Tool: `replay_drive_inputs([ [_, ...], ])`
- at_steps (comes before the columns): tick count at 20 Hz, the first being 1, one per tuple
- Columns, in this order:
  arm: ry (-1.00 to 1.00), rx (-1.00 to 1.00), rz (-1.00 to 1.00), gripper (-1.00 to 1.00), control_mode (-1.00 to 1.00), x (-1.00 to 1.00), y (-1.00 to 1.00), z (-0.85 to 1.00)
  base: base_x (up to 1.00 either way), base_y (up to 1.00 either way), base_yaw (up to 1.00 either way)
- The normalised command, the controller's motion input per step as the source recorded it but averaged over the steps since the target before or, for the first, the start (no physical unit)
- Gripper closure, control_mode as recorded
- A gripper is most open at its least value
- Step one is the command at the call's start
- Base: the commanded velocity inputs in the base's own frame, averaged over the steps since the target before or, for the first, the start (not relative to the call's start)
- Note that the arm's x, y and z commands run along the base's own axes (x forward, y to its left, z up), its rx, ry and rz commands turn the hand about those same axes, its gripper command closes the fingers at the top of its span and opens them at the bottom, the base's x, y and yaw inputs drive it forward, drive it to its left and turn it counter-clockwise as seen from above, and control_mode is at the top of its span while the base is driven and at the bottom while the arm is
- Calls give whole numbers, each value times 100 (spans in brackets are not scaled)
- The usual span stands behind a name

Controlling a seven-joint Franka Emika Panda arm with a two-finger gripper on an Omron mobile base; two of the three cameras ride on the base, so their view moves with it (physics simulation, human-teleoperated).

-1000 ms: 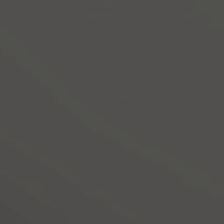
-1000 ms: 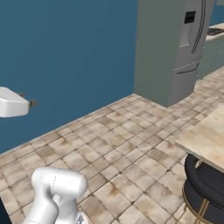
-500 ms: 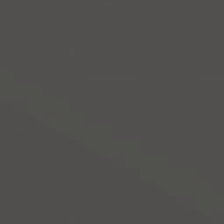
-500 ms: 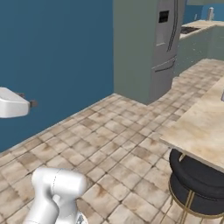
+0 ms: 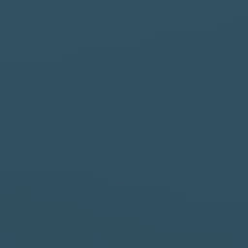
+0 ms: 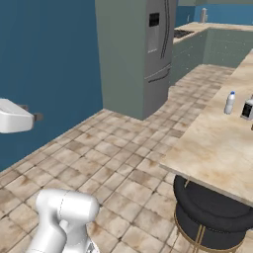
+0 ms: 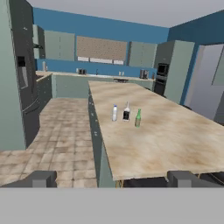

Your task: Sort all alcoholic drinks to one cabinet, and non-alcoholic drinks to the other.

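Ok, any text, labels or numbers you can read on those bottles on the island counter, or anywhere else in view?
None can be read.
Square clear bottle with a black label: the label shows as a dark patch, too small to read.
White plastic bottle with a blue cap: no marking can be made out.
Slim green glass bottle: no marking can be made out.
Grey double-door fridge: its dark dispenser panel shows no readable text.

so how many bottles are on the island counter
3, in a row mid-counter: white blue-capped bottle, black-labelled bottle, green glass bottle. A fourth may be hidden.
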Motion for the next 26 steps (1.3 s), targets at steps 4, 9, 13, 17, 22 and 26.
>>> replay_drive_inputs([
  [4, 0, 0, 0, -100, 100, 0, 0, 0, 58, 21, -29],
  [9, 0, 0, 0, -100, 100, 0, 0, 0, 55, 26, -29],
  [13, 0, 0, 0, -100, 100, 0, 0, 0, 53, 32, -28],
  [17, 0, 0, 0, -100, 100, 0, 0, 0, 38, 56, -29],
  [22, 0, 0, 0, -100, 100, 0, 0, 0, 36, 56, -29],
  [26, 0, 0, 0, -100, 100, 0, 0, 0, 36, 53, -29],
])
